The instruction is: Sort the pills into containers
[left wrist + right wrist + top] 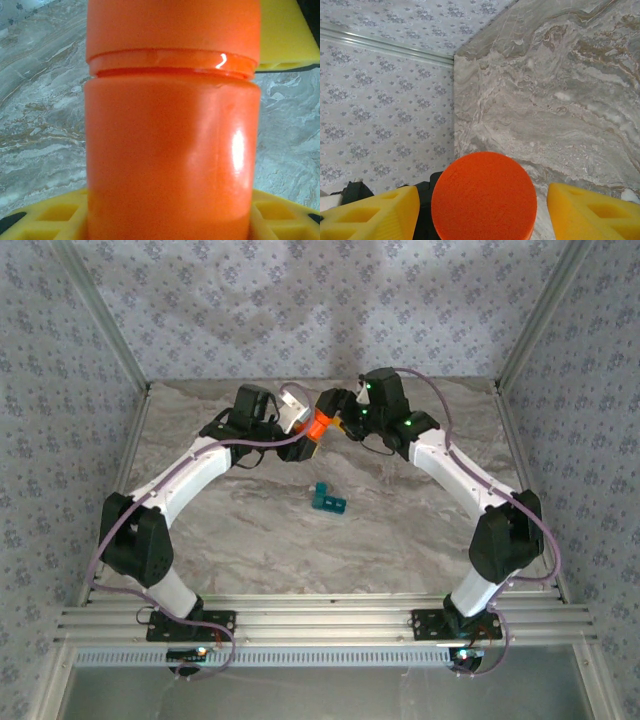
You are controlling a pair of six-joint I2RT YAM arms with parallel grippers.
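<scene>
My left gripper [303, 432] is shut on the body of an orange bottle [318, 426], held above the far middle of the table. In the left wrist view the bottle [172, 150] stands between my yellow fingers [55, 215]. My right gripper [336, 408] is at the bottle's top end. Its yellow fingers [375, 215] stand on either side of the round orange cap [484, 197] with a gap on each side, so it is open. The teal pill box [328, 501] lies on the table in front of both grippers. The pills are hidden.
The marble table [250, 530] is walled by patterned panels on the left, back and right. A metal rail [320, 625] runs along the near edge by the arm bases. One yellow finger [287, 35] of the right gripper shows behind the bottle in the left wrist view.
</scene>
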